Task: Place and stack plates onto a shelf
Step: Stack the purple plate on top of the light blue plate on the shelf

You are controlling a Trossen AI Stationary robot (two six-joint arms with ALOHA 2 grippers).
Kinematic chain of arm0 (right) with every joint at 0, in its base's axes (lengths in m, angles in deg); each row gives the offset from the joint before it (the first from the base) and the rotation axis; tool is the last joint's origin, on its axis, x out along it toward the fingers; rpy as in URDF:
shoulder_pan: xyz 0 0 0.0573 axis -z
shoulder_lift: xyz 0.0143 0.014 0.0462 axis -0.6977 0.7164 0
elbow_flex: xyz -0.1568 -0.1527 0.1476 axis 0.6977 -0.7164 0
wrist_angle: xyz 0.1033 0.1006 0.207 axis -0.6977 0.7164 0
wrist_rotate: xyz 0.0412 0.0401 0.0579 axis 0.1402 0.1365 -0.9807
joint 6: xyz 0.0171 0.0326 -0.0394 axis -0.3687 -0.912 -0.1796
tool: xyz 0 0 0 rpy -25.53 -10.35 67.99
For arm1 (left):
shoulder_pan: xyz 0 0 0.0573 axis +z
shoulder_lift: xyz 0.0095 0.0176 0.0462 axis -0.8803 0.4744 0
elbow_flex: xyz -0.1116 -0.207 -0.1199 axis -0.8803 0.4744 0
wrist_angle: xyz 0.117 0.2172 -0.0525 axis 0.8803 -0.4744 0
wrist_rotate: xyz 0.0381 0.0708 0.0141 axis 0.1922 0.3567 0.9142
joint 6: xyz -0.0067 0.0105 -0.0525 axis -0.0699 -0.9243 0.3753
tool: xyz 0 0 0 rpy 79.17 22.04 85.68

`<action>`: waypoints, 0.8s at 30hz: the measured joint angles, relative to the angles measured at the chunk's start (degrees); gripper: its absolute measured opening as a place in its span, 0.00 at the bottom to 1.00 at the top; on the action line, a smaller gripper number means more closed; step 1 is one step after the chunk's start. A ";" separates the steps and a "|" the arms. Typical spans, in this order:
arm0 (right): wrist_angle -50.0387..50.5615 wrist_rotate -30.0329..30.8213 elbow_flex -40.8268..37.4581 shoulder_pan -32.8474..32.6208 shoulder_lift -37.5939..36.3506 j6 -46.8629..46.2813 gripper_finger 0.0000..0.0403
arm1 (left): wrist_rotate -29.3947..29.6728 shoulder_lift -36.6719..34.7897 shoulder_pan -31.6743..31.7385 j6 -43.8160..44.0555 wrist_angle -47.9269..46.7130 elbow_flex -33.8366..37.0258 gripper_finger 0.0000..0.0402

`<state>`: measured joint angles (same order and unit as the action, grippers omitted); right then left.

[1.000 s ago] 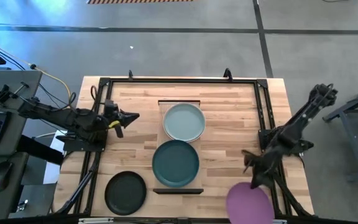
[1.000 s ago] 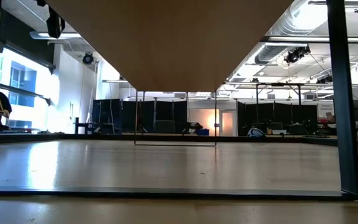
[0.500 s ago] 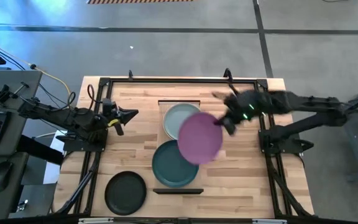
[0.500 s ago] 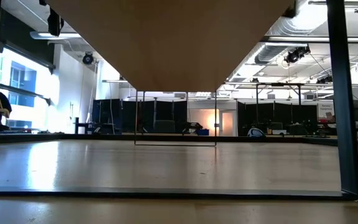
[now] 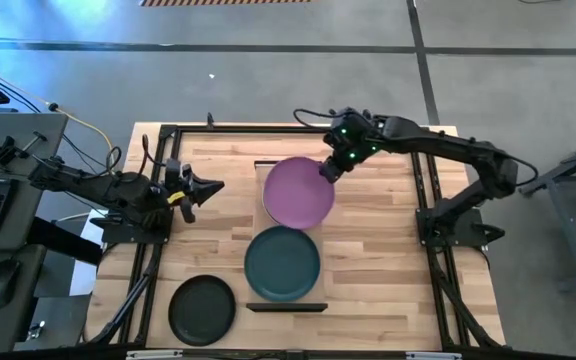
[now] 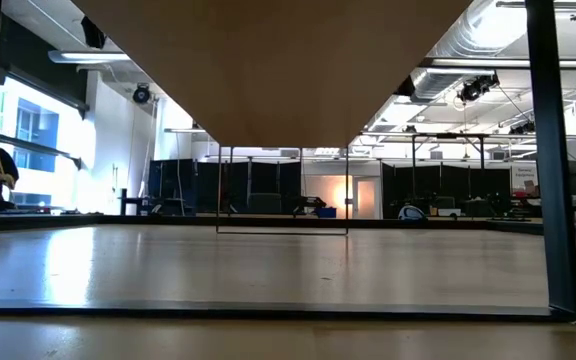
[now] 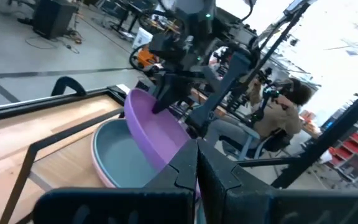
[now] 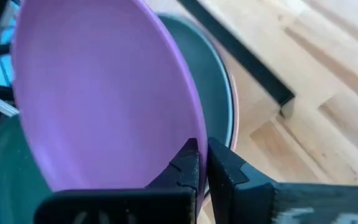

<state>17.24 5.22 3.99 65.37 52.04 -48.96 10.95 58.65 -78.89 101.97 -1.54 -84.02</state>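
Observation:
My right gripper (image 5: 328, 170) is shut on the purple plate (image 5: 297, 192), which hovers tilted over the stack at the shelf's (image 5: 288, 164) far end. In the left wrist view, the purple plate (image 7: 146, 124) slants above the pale blue-green plate (image 7: 114, 149), which has a pink rim (image 7: 102, 177) under it. The dark teal plate (image 5: 282, 262) lies flat on the shelf's near half. The black plate (image 5: 202, 308) lies on the tabletop near the left front corner. No white plate shows. My left gripper (image 5: 216, 185) waits shut, left of the shelf. My right gripper pinches the purple plate's rim (image 8: 194, 124) on its far right side, one finger (image 8: 185, 165) inside the dish and one outside. The fingers reach in from the table's far right. The plate is tilted, its held rim highest; whether its low edge touches the stack is hidden.
Black frame rails (image 5: 423, 190) run along the tabletop's edges. Bare slatted wood (image 5: 368, 260) lies right of the shelf. A person (image 7: 284, 106) sits beyond the table's right side. The low view shows a bare surface, black frame posts and the room beyond.
My right gripper has carried the purple plate from the table's near right corner up and across to the far end of the shelf, over the pale blue-green plate. The plate has turned with the arm's swing and now covers that plate from above.

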 joint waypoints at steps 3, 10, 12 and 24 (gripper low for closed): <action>1.16 -1.42 0.49 -0.13 1.80 -0.53 0.00 | -0.28 0.02 0.00 -1.00 -0.07 0.00 0.00; 1.30 -2.93 0.54 -0.13 3.82 -0.50 0.02 | -0.30 0.00 0.00 -2.56 -0.04 0.00 0.00; 0.74 -2.41 0.54 -0.13 3.72 -0.50 0.06 | -0.31 -0.02 0.00 -2.82 -0.07 0.00 0.00; -4.72 1.67 0.54 -0.09 -1.98 -0.01 0.48 | 1.10 -0.20 0.00 -7.04 -0.29 0.00 0.00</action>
<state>12.52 6.89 4.52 65.28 50.06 -48.97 12.05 58.46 -78.89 94.94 -1.83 -84.02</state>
